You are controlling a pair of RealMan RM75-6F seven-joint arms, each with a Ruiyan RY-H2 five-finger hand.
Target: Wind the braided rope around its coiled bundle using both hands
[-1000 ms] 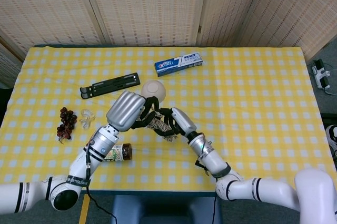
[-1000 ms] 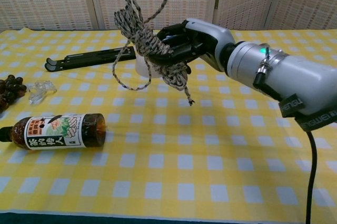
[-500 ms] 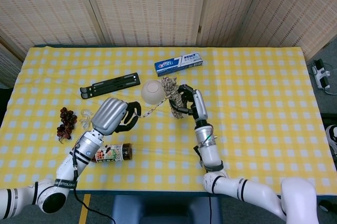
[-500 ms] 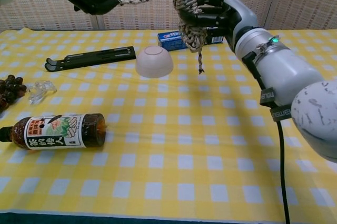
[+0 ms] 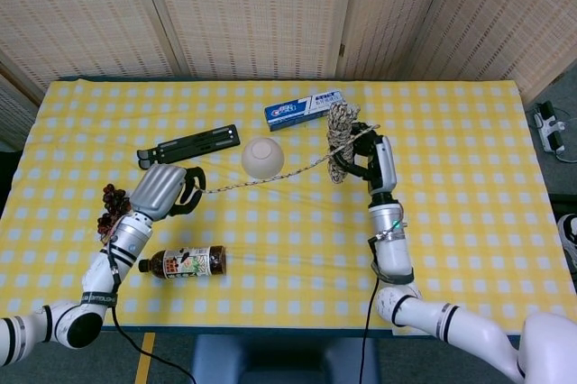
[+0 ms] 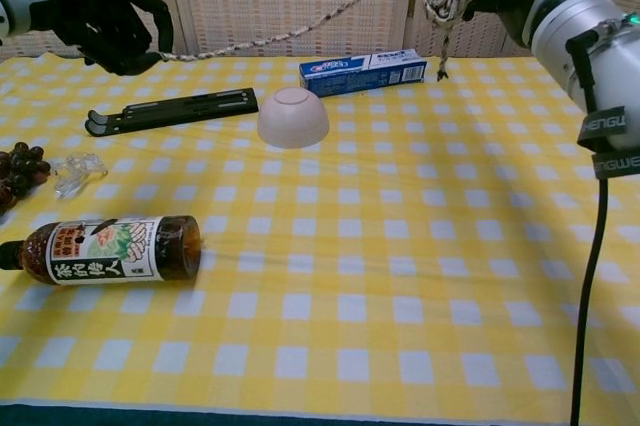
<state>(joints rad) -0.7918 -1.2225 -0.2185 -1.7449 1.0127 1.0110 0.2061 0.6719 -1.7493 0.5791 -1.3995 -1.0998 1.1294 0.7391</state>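
Taut rope (image 5: 270, 176) spans above the bowl (image 5: 262, 157).

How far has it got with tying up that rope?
Partly done: the coiled bundle already looks wrapped and is held aloft by the right hand. In hand: the left hand grips the free rope, pulled taut between them above the table. Left: winding that long loose stretch around the bundle.

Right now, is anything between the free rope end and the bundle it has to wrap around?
Nothing visible. The braided rope runs taut in the air from the left hand to the coiled bundle in the right hand, passing above the upturned white bowl.
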